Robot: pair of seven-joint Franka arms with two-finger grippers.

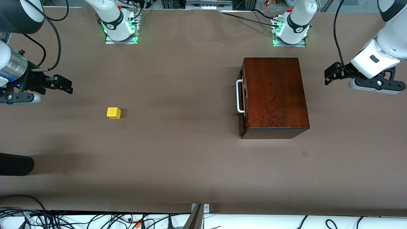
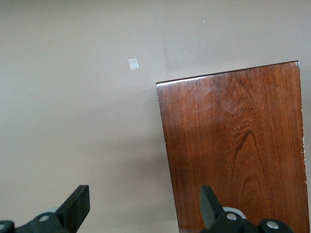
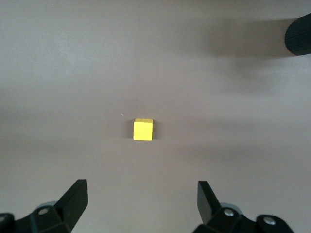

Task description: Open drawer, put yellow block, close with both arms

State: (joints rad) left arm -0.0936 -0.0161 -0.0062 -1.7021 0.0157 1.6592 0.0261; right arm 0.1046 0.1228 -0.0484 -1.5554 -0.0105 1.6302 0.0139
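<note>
Now | drawer shut, handle mid-frame | left gripper and right gripper both spread, empty (waiting) | hook handle squarely, pull straight toward yellow block.

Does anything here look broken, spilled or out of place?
Nothing stands out. The drawer sits shut in its wooden box, and the yellow block rests flat on the table. The left gripper and right gripper hover open, holding nothing.

Your white-jointed left arm's black two-finger gripper hangs raised at its own end of the table, fingers spread wide. Your right arm's black two-finger gripper hangs likewise at its end, fingers parted.
</note>
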